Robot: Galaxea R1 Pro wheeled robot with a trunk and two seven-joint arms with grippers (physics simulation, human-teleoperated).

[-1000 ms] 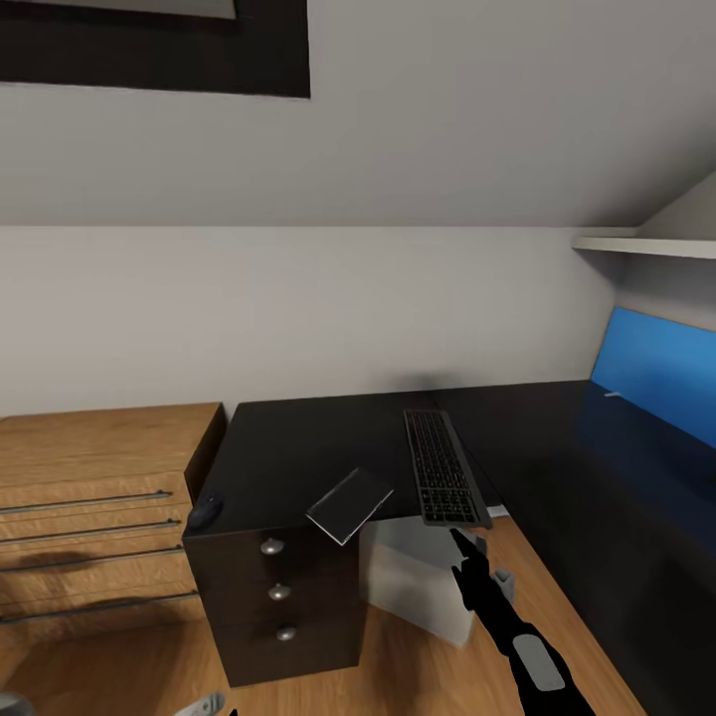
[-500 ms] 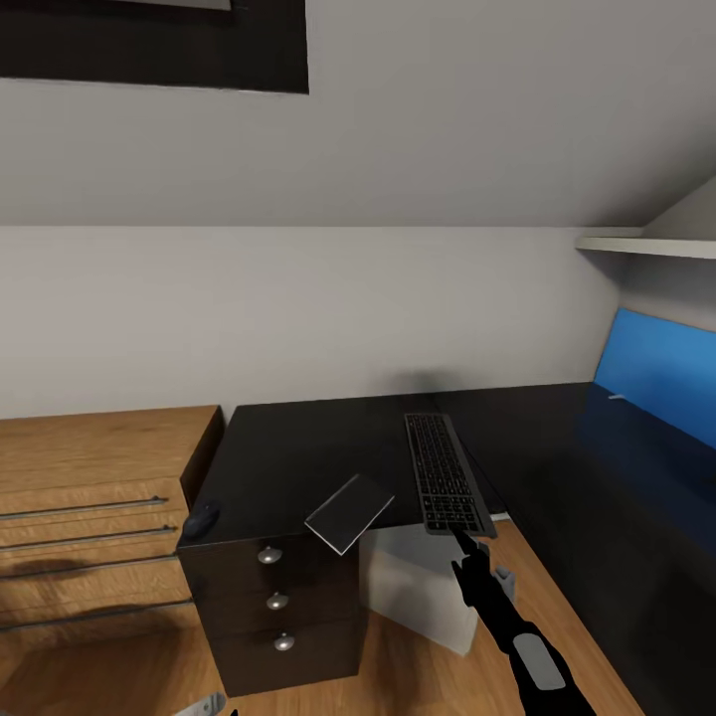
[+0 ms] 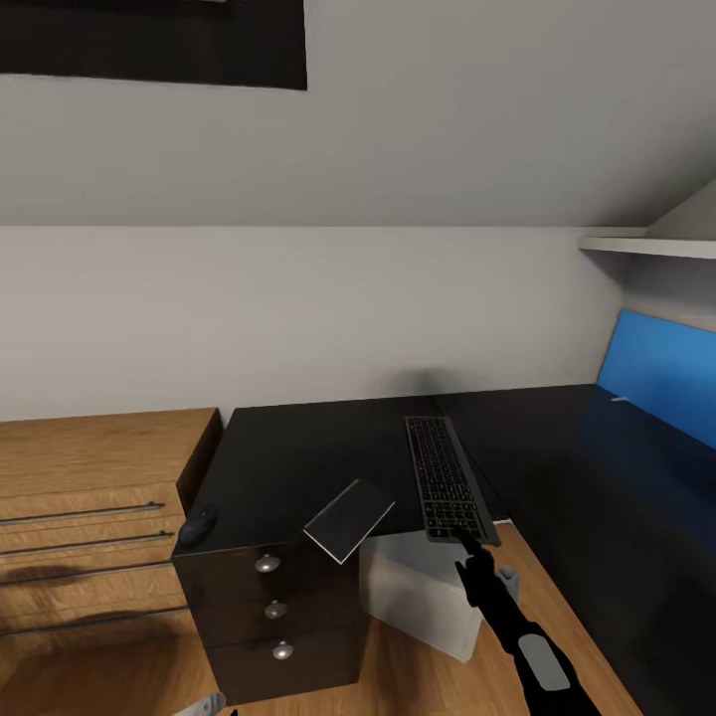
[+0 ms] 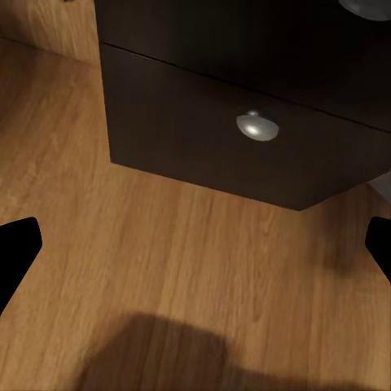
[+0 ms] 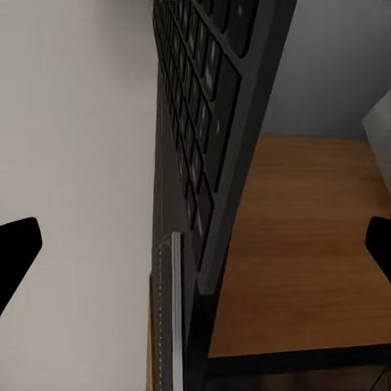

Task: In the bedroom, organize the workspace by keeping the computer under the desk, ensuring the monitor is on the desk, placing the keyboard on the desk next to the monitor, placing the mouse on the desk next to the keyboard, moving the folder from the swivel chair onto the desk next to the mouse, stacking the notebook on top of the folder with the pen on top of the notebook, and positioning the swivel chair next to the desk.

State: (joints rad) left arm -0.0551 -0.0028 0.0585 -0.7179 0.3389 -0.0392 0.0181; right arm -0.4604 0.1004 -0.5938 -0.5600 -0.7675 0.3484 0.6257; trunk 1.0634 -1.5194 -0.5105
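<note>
A small rounded dark mouse sits at the left front corner of the matte black tabletop. A thin grey rectangular folder tilts off the front edge. The long flat keyboard overhangs the edge, between the right gripper's open fingers. Both wrist views show fingers spread apart, released.

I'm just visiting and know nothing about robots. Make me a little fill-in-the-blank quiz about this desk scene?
1. The keyboard lies on the ____ desk.
2. The mouse sits at the desk's front ____ corner.
3. Below the mouse, the desk's drawers show ____ round knobs.
4. The right pincer reaches toward the keyboard's ____ end.

Missing words: black; left; three; near
</note>
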